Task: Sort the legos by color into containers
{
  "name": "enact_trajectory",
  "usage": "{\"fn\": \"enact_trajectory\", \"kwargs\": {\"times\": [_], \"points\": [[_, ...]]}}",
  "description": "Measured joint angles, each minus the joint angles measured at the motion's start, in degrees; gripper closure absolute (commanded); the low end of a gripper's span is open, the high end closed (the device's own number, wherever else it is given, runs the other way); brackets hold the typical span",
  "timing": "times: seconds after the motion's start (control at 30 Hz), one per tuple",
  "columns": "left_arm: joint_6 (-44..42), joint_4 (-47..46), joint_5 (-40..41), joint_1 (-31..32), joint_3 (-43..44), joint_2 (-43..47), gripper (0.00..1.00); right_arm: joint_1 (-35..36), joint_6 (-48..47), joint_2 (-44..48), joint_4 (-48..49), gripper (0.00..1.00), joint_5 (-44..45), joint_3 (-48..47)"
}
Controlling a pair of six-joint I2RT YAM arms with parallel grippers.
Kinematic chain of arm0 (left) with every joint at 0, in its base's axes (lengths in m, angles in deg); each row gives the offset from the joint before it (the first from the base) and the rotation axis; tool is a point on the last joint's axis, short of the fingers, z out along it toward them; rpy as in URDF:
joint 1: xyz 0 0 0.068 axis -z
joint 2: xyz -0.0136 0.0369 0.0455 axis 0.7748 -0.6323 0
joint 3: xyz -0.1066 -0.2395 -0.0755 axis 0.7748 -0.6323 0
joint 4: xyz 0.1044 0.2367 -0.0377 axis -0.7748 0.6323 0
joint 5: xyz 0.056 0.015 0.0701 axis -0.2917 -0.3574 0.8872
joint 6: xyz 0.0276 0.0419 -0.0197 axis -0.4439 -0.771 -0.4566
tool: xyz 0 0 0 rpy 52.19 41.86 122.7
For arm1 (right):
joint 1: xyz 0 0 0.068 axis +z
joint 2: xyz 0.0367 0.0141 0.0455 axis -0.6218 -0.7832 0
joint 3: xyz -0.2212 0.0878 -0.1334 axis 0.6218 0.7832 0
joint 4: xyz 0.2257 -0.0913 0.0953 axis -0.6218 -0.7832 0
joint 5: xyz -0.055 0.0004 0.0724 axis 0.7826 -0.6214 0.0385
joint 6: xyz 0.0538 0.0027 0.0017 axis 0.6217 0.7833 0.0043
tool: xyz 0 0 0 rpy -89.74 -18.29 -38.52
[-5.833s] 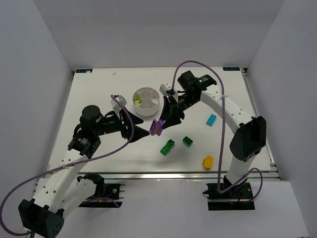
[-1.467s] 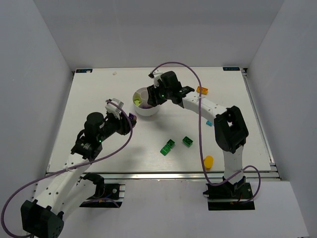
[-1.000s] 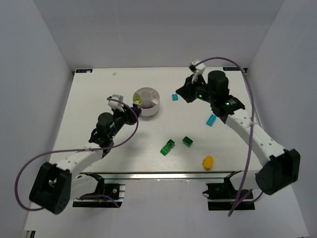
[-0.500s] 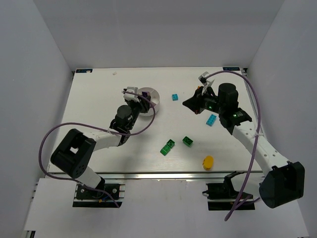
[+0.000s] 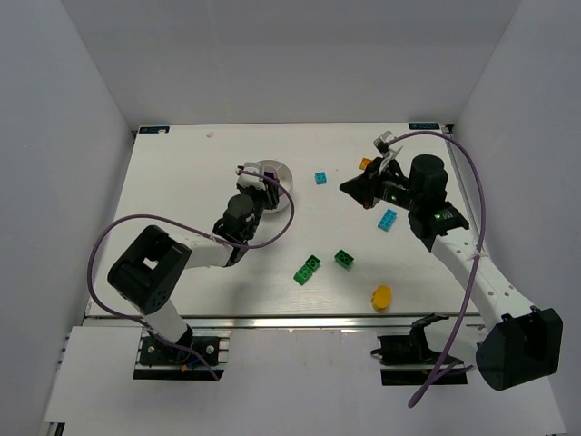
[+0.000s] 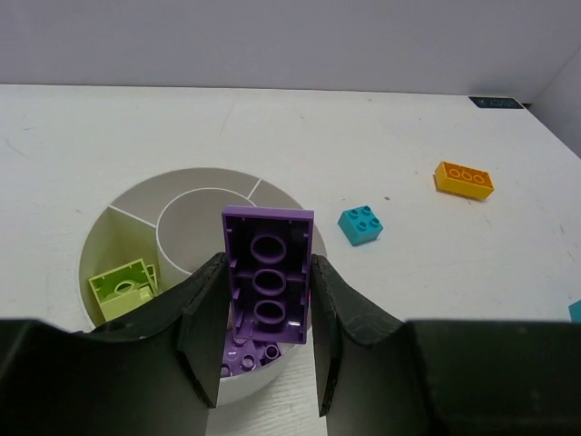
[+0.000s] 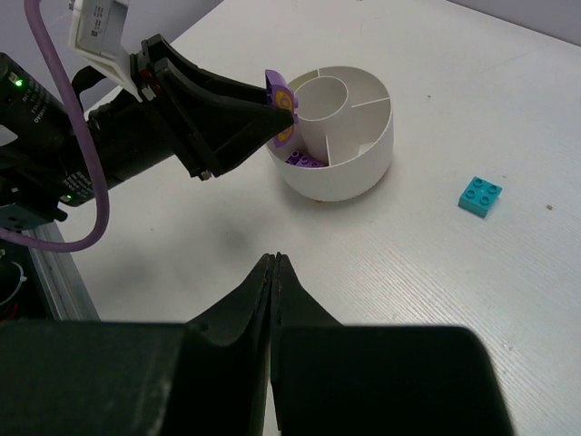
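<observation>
My left gripper (image 6: 268,263) is shut on a purple lego (image 6: 269,286), held underside-up just above the near section of the round white dish (image 6: 100,236). That section holds another purple lego (image 6: 250,356). A lime lego (image 6: 123,286) lies in the left section. In the top view the left gripper (image 5: 259,179) covers the dish (image 5: 283,173). To the right, above the table, my right gripper (image 5: 349,188) is shut and holds nothing; its closed tips (image 7: 275,259) point toward the dish (image 7: 381,136).
Loose on the table are a small cyan lego (image 5: 320,178), a longer cyan lego (image 5: 388,219), an orange lego (image 5: 367,164), a bright green lego (image 5: 307,269), a dark green lego (image 5: 344,258) and an orange round piece (image 5: 381,296) near the front.
The left gripper has closed on the purple lego in front of the dish and carried it over the dish. The right arm has drawn back to the right and closed its gripper.
</observation>
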Motion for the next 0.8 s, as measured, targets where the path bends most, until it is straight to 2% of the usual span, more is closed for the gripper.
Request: {"fn": "enact_trajectory", "kwargs": {"times": [0.33, 0.47, 0.6, 0.7, 0.73, 0.8], "points": [[-1.16, -0.31, 3.1, 0.24, 0.85, -2.84, 0.93, -1.05, 0.87, 0.0, 0.61, 1.0, -1.14, 1.03], [-1.38, -0.68, 4.02, 0.24, 0.87, -3.39, 0.86, -1.25, 1.01, 0.0, 0.63, 1.0, -1.7, 1.22], [-1.44, -0.72, 4.66, 0.24, 0.87, -3.58, 0.84, -1.51, 1.05, 0.0, 0.66, 1.0, -2.08, 1.46], [-1.46, -0.83, 5.16, 0.24, 0.87, -3.65, 0.79, -1.68, 1.07, -0.02, 0.63, 1.0, -2.4, 1.62], [-1.46, -0.96, 5.29, 0.24, 0.87, -3.69, 0.73, -1.7, 1.07, -0.02, 0.66, 1.0, -2.58, 1.62], [-1.46, -1.11, 5.55, 0.24, 0.87, -3.85, 0.69, -1.75, 1.09, -0.02, 0.66, 1.0, -2.8, 1.62]]}}
